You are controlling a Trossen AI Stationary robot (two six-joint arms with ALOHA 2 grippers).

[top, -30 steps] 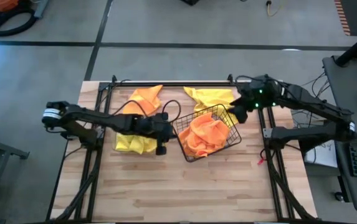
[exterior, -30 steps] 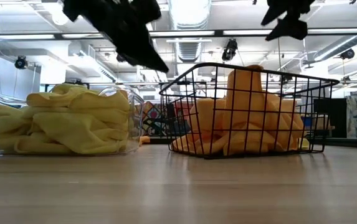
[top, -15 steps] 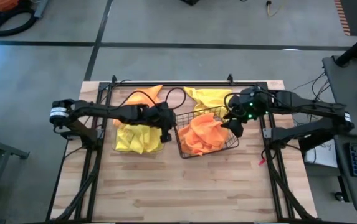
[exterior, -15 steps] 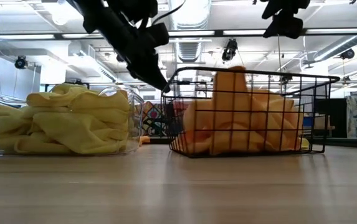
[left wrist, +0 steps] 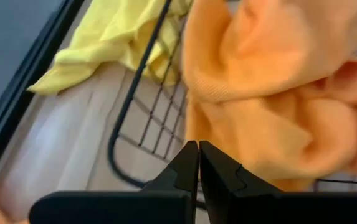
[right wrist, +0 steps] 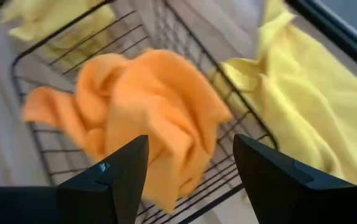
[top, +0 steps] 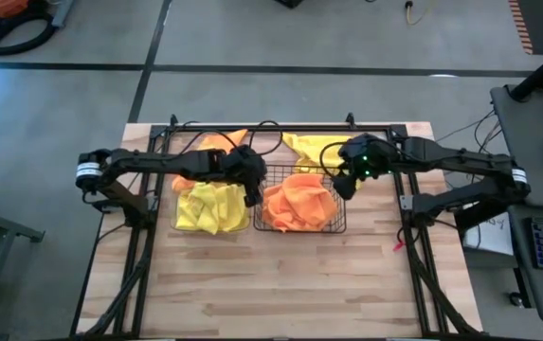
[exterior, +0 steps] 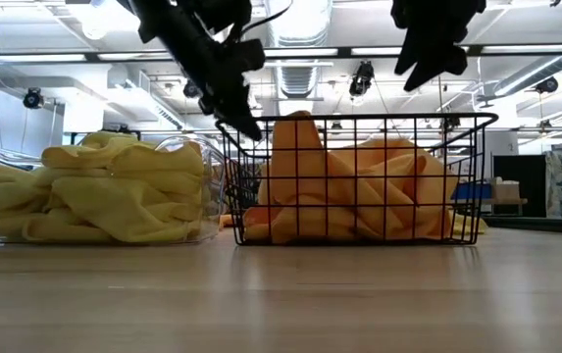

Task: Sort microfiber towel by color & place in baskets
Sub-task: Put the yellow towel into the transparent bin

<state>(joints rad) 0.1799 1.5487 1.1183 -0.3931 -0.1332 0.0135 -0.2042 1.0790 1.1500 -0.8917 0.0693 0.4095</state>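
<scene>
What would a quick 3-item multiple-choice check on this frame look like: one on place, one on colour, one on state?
1. Where does the black wire-grid basket stand relative to the clear plastic bin, seen from above?
A. To its right
B. To its left
C. Stacked on it

2. What colour are the soft cloths inside the wire basket?
A. Yellow
B. Orange
C. Blue

3. How does the right pincer stand?
A. Shut on a cloth
B. Shut, empty
C. Open, empty

Answers:
1 A, since the high view shows the wire basket right of the bin holding the yellow cloths.
2 B, as the low view shows orange folds behind the grid.
3 C, because the right wrist view shows its fingers wide apart with nothing between them, above the basket; the left pincer is shut at the basket's rim.
</scene>
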